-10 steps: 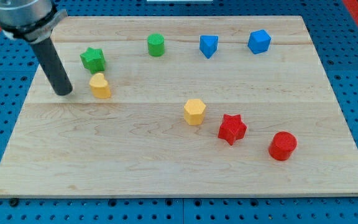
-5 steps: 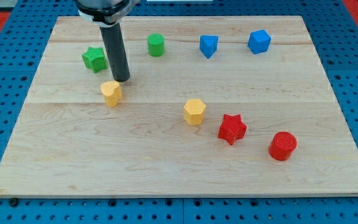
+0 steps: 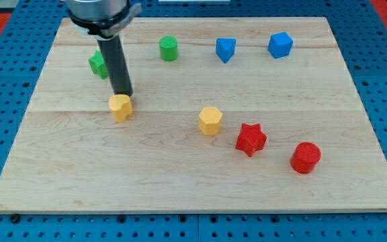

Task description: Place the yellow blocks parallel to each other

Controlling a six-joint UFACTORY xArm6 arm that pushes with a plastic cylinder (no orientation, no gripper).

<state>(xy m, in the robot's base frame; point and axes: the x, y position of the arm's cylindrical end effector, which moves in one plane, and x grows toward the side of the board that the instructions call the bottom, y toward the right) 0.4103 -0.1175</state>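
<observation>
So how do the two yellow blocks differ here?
The left yellow block sits right below my tip, close to or touching it; the yellow hexagonal block stands apart, nearer the red star. The left one lies slightly higher in the view. Both are yellow and similar in size.

My tip [image 3: 123, 93] sits just above the small yellow block [image 3: 120, 107] on the wooden board [image 3: 180, 181]. The yellow six-sided block [image 3: 209, 120] is off to the view's right, beside a red star block [image 3: 250, 139].
</observation>
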